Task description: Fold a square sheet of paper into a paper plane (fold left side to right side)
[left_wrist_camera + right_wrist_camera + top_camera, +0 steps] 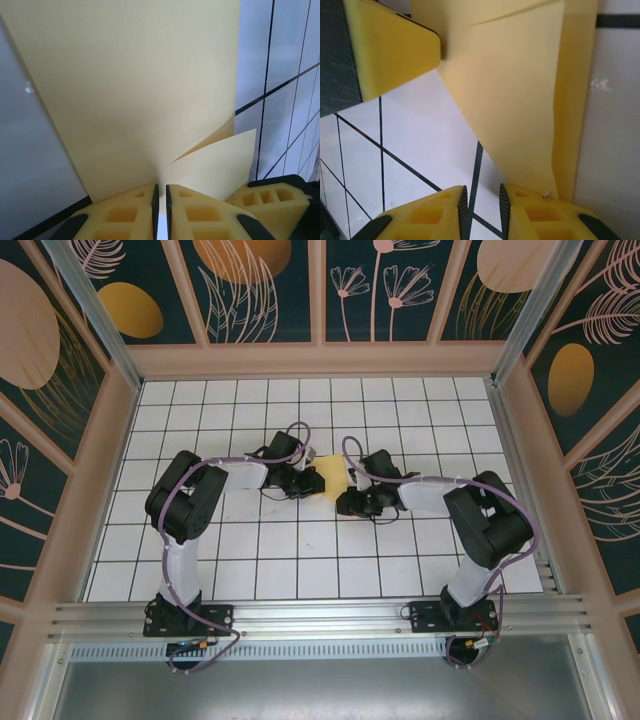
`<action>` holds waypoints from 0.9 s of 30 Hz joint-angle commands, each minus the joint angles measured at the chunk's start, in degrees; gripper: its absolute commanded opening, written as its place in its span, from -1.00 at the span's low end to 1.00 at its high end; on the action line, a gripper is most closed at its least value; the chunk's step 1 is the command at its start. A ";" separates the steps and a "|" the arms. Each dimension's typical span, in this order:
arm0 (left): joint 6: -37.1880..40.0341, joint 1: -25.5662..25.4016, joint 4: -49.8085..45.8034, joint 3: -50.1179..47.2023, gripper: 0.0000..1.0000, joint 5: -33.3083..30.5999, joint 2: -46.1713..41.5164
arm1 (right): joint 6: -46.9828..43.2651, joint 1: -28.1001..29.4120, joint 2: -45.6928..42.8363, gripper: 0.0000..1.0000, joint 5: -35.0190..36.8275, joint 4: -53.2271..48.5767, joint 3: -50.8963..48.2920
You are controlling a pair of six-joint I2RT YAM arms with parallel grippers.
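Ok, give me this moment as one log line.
step: fold under way | left hand: shut on paper | right hand: slightly open, nothing between, beside paper | paper: bent over, layers apart

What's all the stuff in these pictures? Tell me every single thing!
paper: one, yellow, middle of the table, between the two grippers.
table: one, white with black grid lines, under everything.
walls: dark teal with pink and orange plant pictures, around the table.
rail: one, silver, along the near edge.
left arm: one, black and white, left side.
right arm: one, black and white, right side.
left gripper: yellow fingers, shut on the paper.
right gripper: yellow fingers, slightly open, beside the paper's edge.
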 commanded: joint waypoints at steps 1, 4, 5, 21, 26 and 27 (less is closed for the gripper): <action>1.43 0.13 -4.16 -0.24 -0.67 -4.51 2.75 | 3.52 -1.84 0.04 -0.45 -2.47 -2.11 -3.13; 1.42 0.14 -4.16 -0.08 -0.67 -4.68 2.82 | 5.51 -2.71 -1.29 -0.46 -2.73 -2.67 -5.77; 1.43 0.15 -4.09 -0.07 -0.68 -4.61 2.89 | 5.99 -3.02 -1.79 -0.46 -2.73 -2.77 -6.67; 1.46 0.13 -4.35 0.99 -0.69 -4.61 2.74 | 10.95 -0.76 -7.09 -0.65 1.18 -8.30 5.47; 1.52 0.21 -4.35 0.96 -0.69 -4.65 2.75 | 14.21 1.78 -0.29 -0.84 4.85 -8.74 10.40; 1.60 0.16 -4.39 0.98 -0.69 -4.65 2.61 | 14.91 1.98 1.03 -0.84 5.22 -8.79 11.06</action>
